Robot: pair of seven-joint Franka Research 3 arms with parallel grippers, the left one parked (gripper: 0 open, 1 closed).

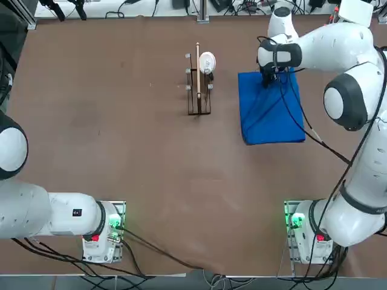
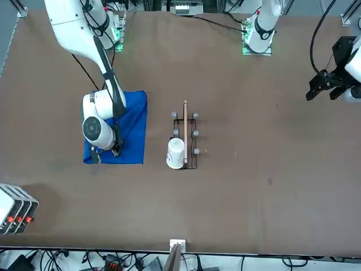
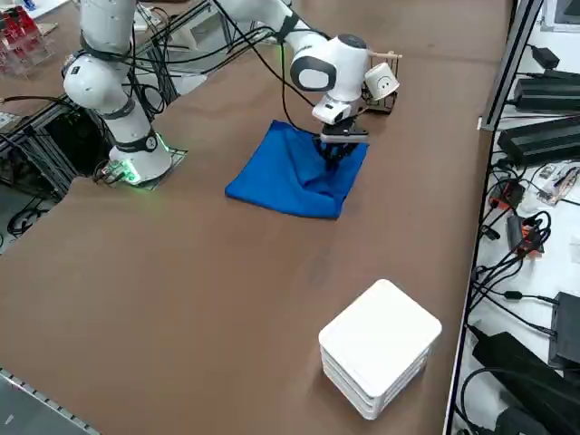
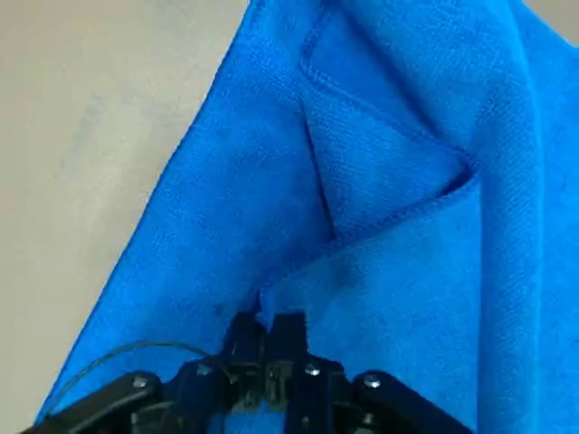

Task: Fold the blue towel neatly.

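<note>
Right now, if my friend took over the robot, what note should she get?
Right tool: shut on the towel, pinching its edge at the far end, near the rack.
Towel: on the table, right of the rack seen from the robot, rumpled, one corner flopped over.
Done: edge grabbed.
Left: pull that edge across, lay it flat, finish a neat fold.

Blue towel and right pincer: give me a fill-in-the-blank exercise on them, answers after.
1. The right pincer is ____ on an edge of the blue towel.
2. The towel lies on the ____ table.
3. Beside the towel stands a wire rack holding a ____ cup.

Missing words: shut; brown; white
</note>
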